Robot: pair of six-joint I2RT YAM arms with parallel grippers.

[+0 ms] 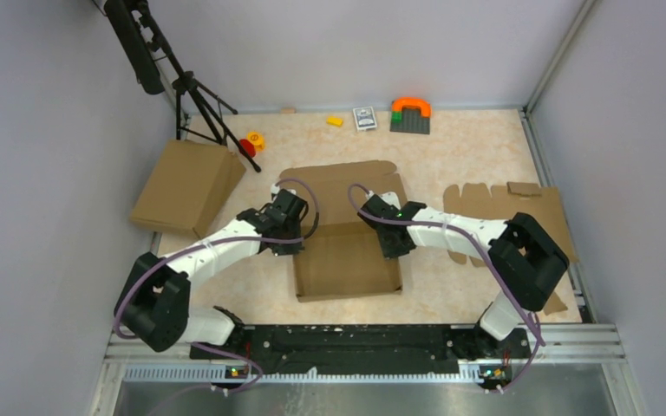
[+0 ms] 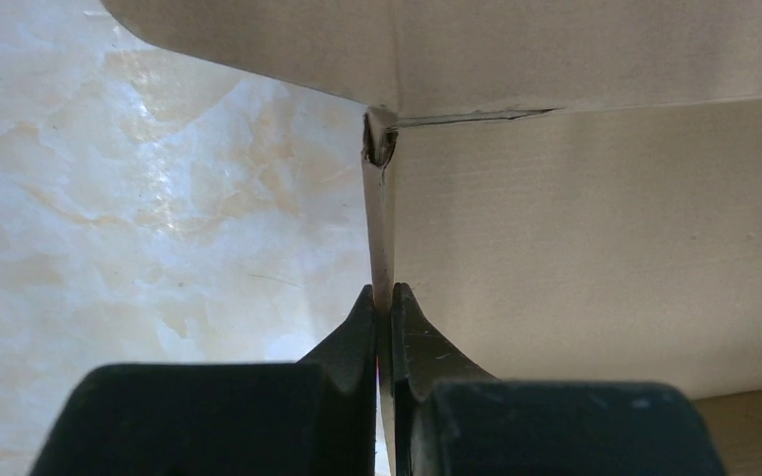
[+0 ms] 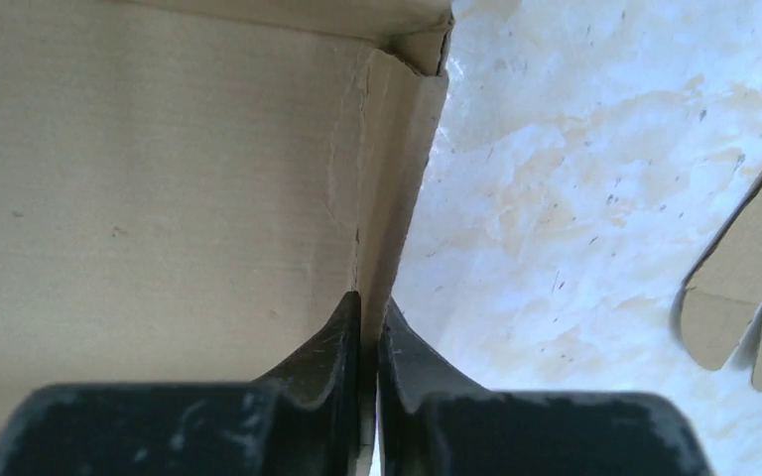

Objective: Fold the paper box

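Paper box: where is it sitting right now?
The paper box sits centre in the top view, side walls pinched in both jaws, between a brown box left and a flat blank right.

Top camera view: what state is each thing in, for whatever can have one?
paper box: side walls up, lid flap open
left fingers: shut on the box's left wall
right fingers: shut on its right wall
second brown box: closed
cardboard blank: unfolded, lying flat
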